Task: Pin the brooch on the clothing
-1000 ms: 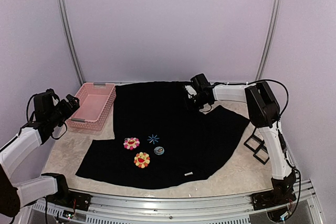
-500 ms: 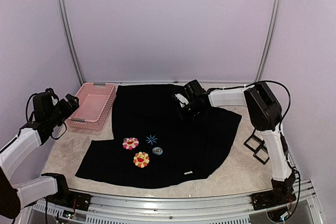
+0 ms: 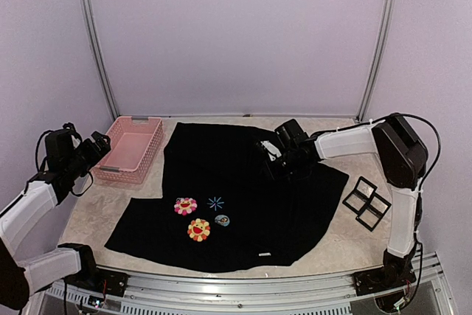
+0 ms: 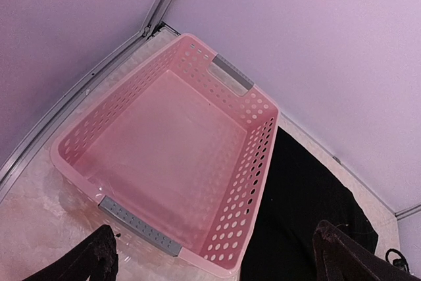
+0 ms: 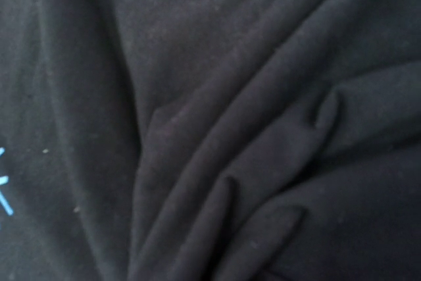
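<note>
right end effector shut on black t-shirt; left end effector open.
ease the folds flat slowly, and don't jolt your brooch.

The large black T-shirt fills the right wrist view in soft, blurred folds. The thin blue starburst mark printed on it is cut off by the left edge of that view. From above, the right gripper is dark against the T-shirt's far right part, so its fingers cannot be made out. On the T-shirt's front, the small round pale-blue-rimmed brooch is too small to show its fastening. At the T-shirt's near hem, the small white label is too small to read. The left wrist view's lower edge cuts off the black fingers of the left gripper and a corner of the T-shirt.
</note>
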### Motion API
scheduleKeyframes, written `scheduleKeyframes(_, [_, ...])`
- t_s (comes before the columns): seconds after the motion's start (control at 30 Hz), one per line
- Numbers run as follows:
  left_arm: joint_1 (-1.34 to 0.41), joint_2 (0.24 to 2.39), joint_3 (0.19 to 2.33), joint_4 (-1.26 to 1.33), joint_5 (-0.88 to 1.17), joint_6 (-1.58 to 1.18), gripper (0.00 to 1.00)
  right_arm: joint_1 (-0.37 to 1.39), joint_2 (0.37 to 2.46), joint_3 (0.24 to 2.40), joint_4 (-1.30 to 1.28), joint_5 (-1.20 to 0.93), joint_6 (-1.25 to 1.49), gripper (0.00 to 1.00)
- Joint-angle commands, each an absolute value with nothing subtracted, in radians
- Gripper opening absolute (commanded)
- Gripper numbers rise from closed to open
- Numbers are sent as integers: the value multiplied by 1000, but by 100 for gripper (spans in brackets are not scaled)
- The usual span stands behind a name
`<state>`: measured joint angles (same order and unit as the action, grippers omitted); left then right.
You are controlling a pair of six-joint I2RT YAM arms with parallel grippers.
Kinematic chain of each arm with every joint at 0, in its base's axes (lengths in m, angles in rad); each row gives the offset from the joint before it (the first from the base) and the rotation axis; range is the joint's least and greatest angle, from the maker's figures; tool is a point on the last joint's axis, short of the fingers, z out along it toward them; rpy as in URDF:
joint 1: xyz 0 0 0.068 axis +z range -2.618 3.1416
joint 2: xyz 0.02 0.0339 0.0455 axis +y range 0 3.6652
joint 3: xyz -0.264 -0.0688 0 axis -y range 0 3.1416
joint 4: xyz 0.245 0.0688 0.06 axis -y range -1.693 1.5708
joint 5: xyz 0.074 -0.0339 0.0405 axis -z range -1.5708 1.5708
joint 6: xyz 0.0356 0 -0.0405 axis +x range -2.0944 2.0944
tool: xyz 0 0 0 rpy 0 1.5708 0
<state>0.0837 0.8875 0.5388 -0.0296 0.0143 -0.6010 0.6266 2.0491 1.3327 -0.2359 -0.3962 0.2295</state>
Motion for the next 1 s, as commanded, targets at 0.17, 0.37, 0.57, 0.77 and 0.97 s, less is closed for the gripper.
scheduleKeyframes(0.17, [88, 858, 541, -8, 7, -588, 99, 636, 1932, 1236, -229, -416, 263, 10])
scheduleKeyframes(0.37, [87, 853, 541, -8, 12, -586, 99, 629, 1852, 1186, -211, -352, 266, 46])
scheduleKeyframes(0.57, [89, 850, 537, -8, 3, -580, 99, 527, 1676, 1064, -111, -270, 341, 94])
scheduleKeyframes(0.77, [91, 852, 537, 11, 3, -574, 99, 330, 1423, 894, -44, -147, 420, 99])
scheduleKeyframes(0.97, [93, 847, 517, 15, -29, -584, 99, 180, 1246, 769, -62, 95, 470, 100])
